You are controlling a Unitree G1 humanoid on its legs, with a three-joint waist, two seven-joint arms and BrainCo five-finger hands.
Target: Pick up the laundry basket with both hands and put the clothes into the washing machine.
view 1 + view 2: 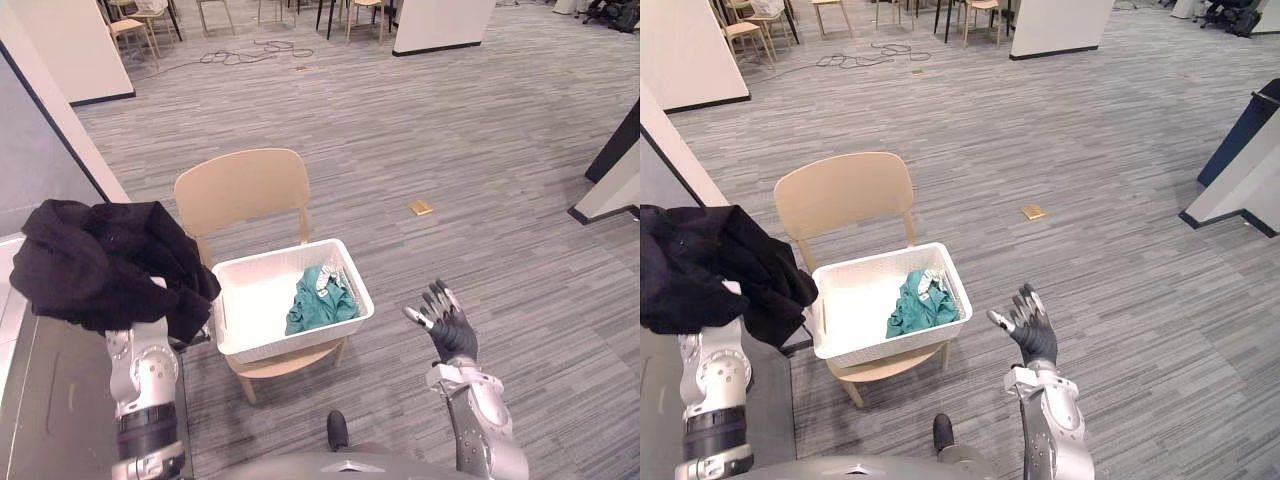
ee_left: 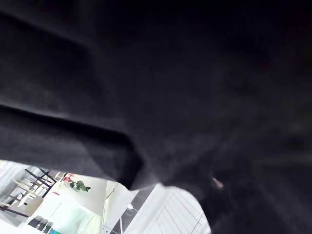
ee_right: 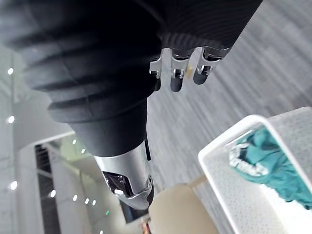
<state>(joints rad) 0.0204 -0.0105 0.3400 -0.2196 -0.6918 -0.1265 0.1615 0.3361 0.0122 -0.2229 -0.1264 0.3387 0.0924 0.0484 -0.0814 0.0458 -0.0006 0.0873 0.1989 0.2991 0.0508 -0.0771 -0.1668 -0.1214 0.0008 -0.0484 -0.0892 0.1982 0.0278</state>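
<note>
Your right hand (image 1: pixel 450 325) is empty with its fingers spread apart, the basket (image 1: pixel 300 338) just left of it. A black garment (image 1: pixel 100 260) hides your left hand; I cannot tell its grip.

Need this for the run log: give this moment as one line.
left arm: draped with black garment | right hand: open, clear of basket | basket: on chair, teal garment inside

Wooden chair (image 1: pixel 243 190) bearing laundry basket (image 1: pixel 292 339)

I'm seeing no readable text, label, number or sign; pale markings on the teal garment (image 1: pixel 318 306) are staying illegible.
</note>
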